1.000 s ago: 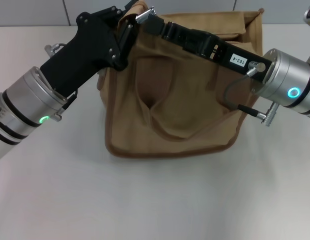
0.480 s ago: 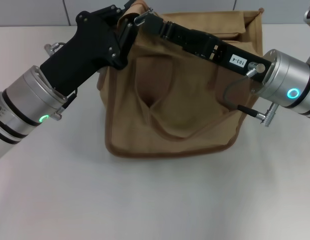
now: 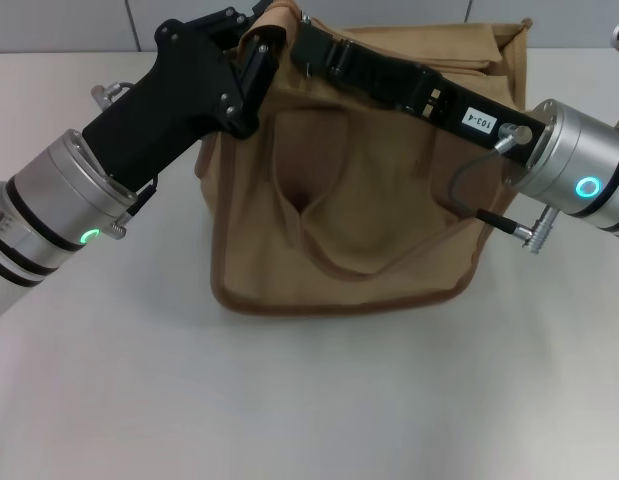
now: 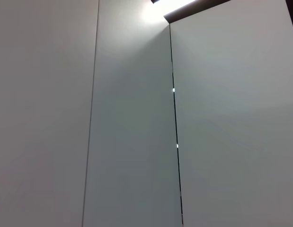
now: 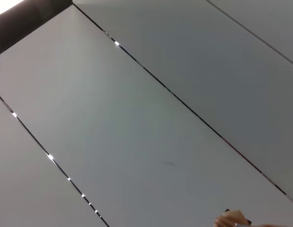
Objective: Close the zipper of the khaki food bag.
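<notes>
The khaki food bag (image 3: pixel 369 220) stands upright in the middle of the white table, its strap handle hanging down the near face. My left gripper (image 3: pixel 261 42) is shut on the tan fabric at the bag's top left corner. My right gripper (image 3: pixel 303 36) reaches leftward across the bag's top, its part-open tip just beside the left gripper. The zipper line and its silver pull are hidden behind the right arm and fingers. Both wrist views show mostly grey wall panels.
The white table (image 3: pixel 289 400) stretches open in front of and beside the bag. A grey wall runs behind it. My right arm's wrist (image 3: pixel 579 180) sits by the bag's right side, with a cable loop against the fabric.
My right gripper has opened wider in place at the bag's top. The silver piece seen at its tip before is now mostly hidden. The left arm has barely moved.
</notes>
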`<state>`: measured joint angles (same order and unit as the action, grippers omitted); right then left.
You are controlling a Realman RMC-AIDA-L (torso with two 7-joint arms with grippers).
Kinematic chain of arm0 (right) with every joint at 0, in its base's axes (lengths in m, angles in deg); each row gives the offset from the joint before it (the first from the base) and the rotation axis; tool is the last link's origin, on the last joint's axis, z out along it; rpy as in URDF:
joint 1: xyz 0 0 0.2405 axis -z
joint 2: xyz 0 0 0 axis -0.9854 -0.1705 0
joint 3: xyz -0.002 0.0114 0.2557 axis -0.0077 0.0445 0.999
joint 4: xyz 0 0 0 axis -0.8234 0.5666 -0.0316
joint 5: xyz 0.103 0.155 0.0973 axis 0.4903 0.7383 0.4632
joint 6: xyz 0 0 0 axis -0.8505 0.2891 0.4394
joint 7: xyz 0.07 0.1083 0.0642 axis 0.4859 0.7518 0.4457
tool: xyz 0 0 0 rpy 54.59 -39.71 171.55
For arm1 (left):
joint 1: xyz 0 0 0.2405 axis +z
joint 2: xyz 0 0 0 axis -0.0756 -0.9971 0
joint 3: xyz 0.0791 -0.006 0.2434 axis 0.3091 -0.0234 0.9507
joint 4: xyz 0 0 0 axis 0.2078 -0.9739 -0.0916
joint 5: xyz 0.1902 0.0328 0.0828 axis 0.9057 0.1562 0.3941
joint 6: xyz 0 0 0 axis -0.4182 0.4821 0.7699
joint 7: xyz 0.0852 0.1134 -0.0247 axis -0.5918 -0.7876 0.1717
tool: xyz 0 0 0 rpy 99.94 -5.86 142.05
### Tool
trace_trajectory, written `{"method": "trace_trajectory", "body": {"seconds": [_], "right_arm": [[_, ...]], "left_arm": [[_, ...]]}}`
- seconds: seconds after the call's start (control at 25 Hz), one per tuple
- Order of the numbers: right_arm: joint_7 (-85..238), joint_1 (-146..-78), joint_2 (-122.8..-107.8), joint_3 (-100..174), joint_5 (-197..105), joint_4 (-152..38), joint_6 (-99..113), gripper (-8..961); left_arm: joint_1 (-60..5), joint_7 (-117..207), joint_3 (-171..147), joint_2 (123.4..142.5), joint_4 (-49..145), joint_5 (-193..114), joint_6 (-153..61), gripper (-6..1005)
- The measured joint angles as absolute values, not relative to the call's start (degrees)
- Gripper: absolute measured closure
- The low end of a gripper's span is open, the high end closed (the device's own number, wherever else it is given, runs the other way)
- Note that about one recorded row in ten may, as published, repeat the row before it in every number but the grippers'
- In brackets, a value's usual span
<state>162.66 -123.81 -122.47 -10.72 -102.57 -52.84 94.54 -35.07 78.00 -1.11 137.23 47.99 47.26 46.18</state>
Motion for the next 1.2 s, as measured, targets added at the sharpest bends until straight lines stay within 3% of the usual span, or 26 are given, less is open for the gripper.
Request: {"method": "trace_trajectory", "body": {"seconds": [0.64, 0.84, 1.08, 1.2], "right_arm": [[163.09, -125.02, -122.48, -11.40, -102.82, -52.91, 91.83, 416], [163.14, -124.90, -122.49, -11.46, -102.74, -52.97, 91.80, 628], [163.98, -124.64, -122.48, -11.47, -102.79, -53.26, 93.41, 804], [163.95, -124.18, -122.48, -11.35, -102.76, -53.18, 94.42, 794]], "left_arm": [[-35.06, 77.95, -1.08, 137.24, 47.96, 47.09, 45.95, 953], [-35.02, 77.94, -1.07, 137.26, 48.04, 47.16, 45.99, 952], [-35.06, 77.95, -1.21, 137.28, 48.03, 47.21, 45.67, 951], [-35.05, 77.95, -1.53, 137.29, 48.03, 47.40, 45.25, 950]]}}
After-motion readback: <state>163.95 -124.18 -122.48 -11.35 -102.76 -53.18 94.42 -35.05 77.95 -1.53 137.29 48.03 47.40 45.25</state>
